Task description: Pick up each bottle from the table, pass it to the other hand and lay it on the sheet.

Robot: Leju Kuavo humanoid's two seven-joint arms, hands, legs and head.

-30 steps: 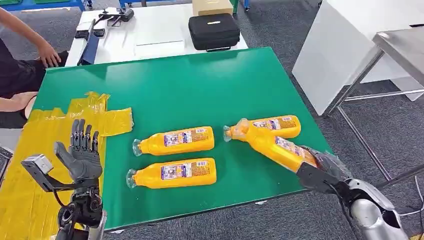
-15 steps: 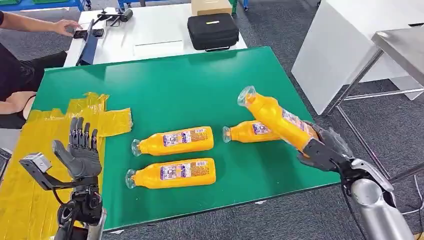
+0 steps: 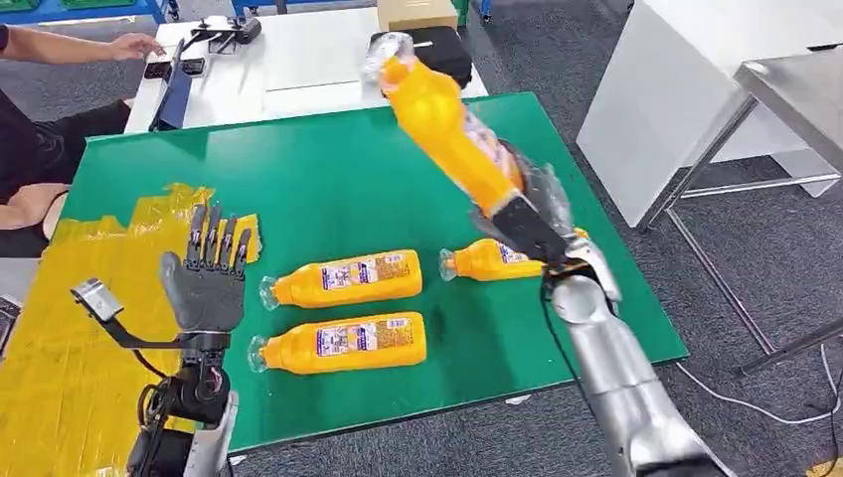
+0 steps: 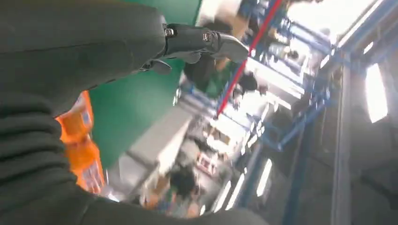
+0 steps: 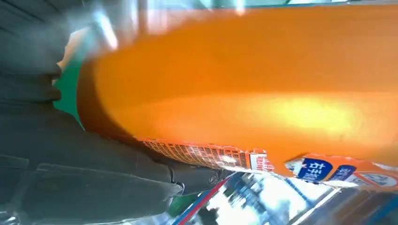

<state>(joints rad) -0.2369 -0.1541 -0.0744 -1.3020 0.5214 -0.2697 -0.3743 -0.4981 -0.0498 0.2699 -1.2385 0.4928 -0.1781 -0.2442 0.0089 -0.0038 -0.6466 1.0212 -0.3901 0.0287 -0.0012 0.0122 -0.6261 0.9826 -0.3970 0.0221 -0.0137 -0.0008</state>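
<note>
While the right hand [image 3: 525, 204] grips a bottle [image 3: 442, 124] by its base, the bottle tilts up toward the upper middle of the head frame, its clear cap end highest and well above the green table [image 3: 338, 169]. In the right wrist view the same bottle [image 5: 244, 79] shows as a blurred orange body with its label edge, and the hand [image 5: 70, 154] wraps it from below. The left hand [image 3: 206, 278] stands palm-up at lower left with fingers straight and apart, holding nothing; in the left wrist view the hand [image 4: 70, 51] is close and dark. Three more bottles lie on the table: one [image 3: 343, 279] at centre, one [image 3: 338, 343] just below it, and one [image 3: 492, 260] to the right, partly behind the right wrist. The yellow sheet [image 3: 70, 298] covers the table's left side. A person's hand [image 3: 134, 45] rests on the white table [image 3: 308, 60] at upper left, near small black devices [image 3: 447, 60].
</note>
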